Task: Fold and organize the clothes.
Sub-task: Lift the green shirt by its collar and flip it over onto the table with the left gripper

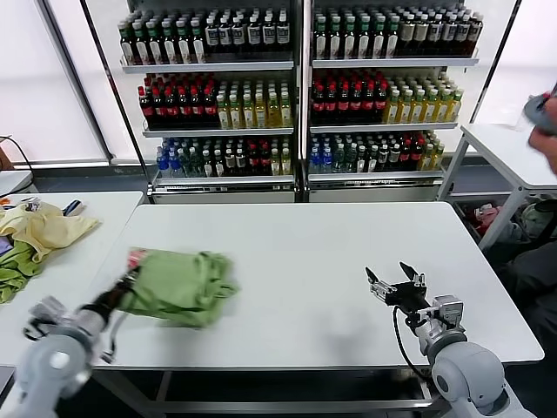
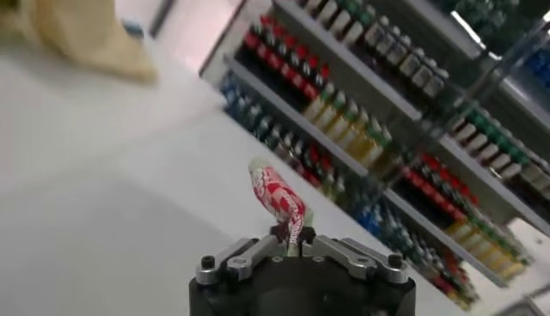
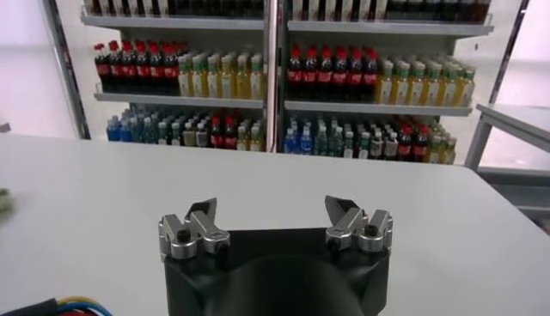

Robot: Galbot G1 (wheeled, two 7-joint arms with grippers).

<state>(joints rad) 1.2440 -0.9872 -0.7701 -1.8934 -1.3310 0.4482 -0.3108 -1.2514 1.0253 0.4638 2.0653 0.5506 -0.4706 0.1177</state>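
The T-shirt (image 1: 181, 286) hangs bunched from the left gripper above the desk (image 1: 305, 252), toward its left edge and nearer the front than the back. It is light, soft cotton with no stiffness of its own: it will sag and drape from whatever point lifts it, and the layers will likely slide over one another rather than hold a crease unaided. Nothing about it is fragile or slippery.

The left gripper (image 1: 130, 280) sits at the bundle's left end, its jaws pinched together on a fold of the shirt; its wrist view shows a strip of the red-and-white print (image 2: 279, 196) standing up from between them. A single pinch there will probably drag the rest along in a crumpled trail, so a fold would go better with two holds set apart on a hem or the shoulder seams. Which edge is which in the bundle is hard to make out.

The right gripper (image 1: 396, 286) waits with jaws spread wide over bare desk near the front right, well apart from the shirt and holding nothing.
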